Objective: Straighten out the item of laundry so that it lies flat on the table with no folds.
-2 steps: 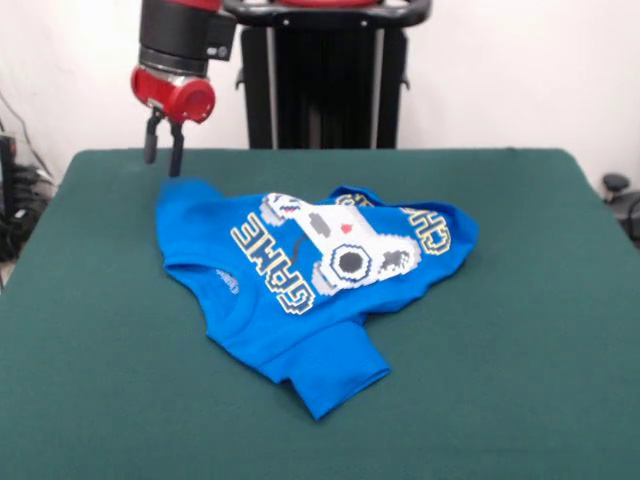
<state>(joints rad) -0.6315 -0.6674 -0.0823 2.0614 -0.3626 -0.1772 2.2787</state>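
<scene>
The small bright blue T-shirt (300,290) with white game-controller print lies crumpled and folded near the middle of the dark green felt table (520,380). Above its far corner hangs the red-and-black gripper (163,160), fingers slightly spread, holding nothing.

The T-shirt (300,290) lies on the table (520,380), near its middle. The gripper (163,160) hangs just above the shirt's far left corner.
</scene>
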